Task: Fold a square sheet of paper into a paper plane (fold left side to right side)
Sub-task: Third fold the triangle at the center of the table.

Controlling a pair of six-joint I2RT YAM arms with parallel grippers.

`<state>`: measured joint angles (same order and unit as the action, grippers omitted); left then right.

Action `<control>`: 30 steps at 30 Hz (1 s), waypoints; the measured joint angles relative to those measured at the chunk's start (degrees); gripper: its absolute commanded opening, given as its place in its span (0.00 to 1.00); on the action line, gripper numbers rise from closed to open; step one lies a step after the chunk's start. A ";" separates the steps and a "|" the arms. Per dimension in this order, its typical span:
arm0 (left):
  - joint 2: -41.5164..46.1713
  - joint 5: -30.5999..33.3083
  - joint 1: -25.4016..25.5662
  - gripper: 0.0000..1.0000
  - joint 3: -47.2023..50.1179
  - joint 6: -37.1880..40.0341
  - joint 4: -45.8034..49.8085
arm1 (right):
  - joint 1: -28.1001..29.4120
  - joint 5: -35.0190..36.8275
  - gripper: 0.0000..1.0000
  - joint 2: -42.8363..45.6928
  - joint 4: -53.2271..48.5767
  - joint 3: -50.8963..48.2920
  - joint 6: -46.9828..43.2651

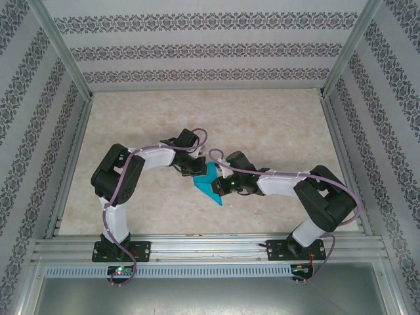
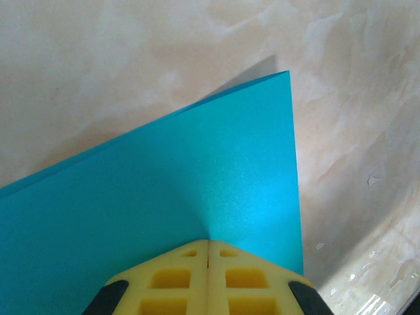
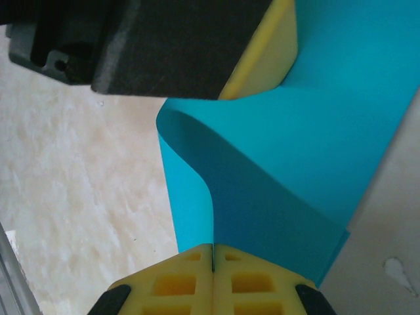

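The square sheet of paper [image 1: 211,188] is teal-blue and lying on the table, with one side lifted by my right gripper and bent into a loose curl [image 3: 295,164]. My left gripper [image 1: 194,172] is shut and presses on the sheet [image 2: 197,177] from above, its yellow fingertips [image 2: 190,262] pressed together with the paper dimpling under them. My right gripper [image 1: 220,187] is shut on one edge, which runs straight into the seam between its fingers [image 3: 190,275]. The left gripper's yellow finger [image 3: 269,59] sits close above in the right wrist view. The paper plane is out of view.
The marble-patterned table [image 1: 262,125] is boxed in by patterned walls [image 1: 197,49] at the back and sides. Aluminium rails [image 1: 210,249] run along the near edge by the arm bases. Open tabletop lies behind the grippers.
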<state>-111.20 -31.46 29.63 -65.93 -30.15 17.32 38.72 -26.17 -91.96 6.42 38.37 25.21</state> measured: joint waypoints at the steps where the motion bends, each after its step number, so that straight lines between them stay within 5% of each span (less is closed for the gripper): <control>1: 0.00 0.00 0.00 0.02 0.00 0.00 0.00 | -0.02 0.22 0.00 -0.28 -0.22 0.31 0.00; 30: -0.09 0.00 0.00 0.02 -0.11 0.00 0.07 | -0.35 1.31 0.00 -3.19 -1.53 2.40 -0.02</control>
<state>-111.28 -31.46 29.63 -66.04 -30.15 17.39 38.37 -24.86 -95.15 4.89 40.77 25.19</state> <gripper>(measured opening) 0.058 0.057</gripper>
